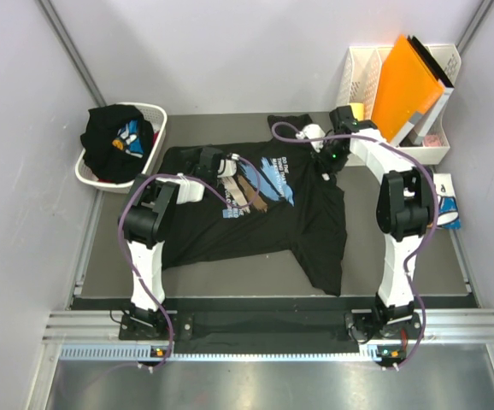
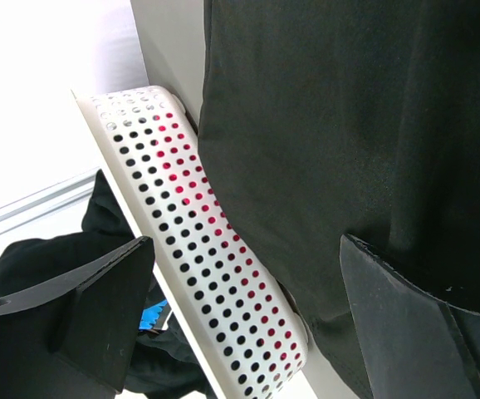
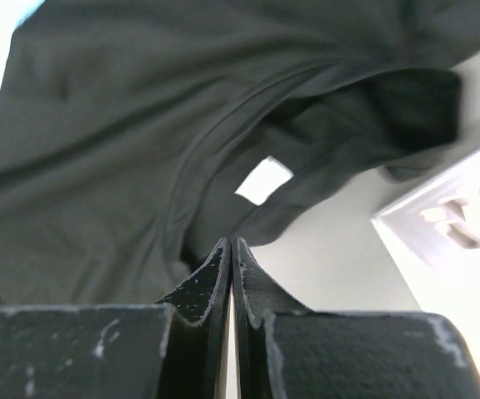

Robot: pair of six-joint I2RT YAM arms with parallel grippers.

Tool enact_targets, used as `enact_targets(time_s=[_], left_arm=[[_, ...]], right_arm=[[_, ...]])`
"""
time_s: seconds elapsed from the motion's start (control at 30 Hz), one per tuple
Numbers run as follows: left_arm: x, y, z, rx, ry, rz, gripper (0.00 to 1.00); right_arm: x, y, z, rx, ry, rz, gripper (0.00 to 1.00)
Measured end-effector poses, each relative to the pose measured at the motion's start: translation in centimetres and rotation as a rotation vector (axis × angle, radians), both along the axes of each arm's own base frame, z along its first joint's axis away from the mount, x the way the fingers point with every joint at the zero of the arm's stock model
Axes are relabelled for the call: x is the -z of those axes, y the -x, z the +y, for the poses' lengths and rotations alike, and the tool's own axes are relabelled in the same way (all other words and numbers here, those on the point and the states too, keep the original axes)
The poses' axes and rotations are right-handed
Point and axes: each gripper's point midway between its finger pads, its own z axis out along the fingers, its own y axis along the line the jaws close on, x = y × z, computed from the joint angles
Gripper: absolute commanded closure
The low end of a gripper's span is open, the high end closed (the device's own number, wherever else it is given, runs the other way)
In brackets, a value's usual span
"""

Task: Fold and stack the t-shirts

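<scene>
Right claw is pressed together at the black t-shirt collar, maybe nipping cloth; it lies spread on the table. Left claw gapes beside the basket.

Only 'DO THE' can be read for certain. The black t-shirt spread mid-table bears small white lettering in its chest print, mostly too small to make out. The white tee at the right edge shows only blue blur.
</scene>
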Motion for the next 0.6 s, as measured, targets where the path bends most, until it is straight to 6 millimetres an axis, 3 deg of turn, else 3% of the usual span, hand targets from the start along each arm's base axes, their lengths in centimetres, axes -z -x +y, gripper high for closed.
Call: enact_targets(time_s=[0.3,0.6], left_arm=[[0.0,0.0,0.0,0.0,0.0,0.0,0.02],[0.0,0.1,0.0,0.001,-0.003,0.005,0.02]], right_arm=[[4.4,4.5,-1.9,-0.003,0.037,0.155,1.0],[5.0,3.2,-2.2,0.023,0.04,0.12,1.0]])
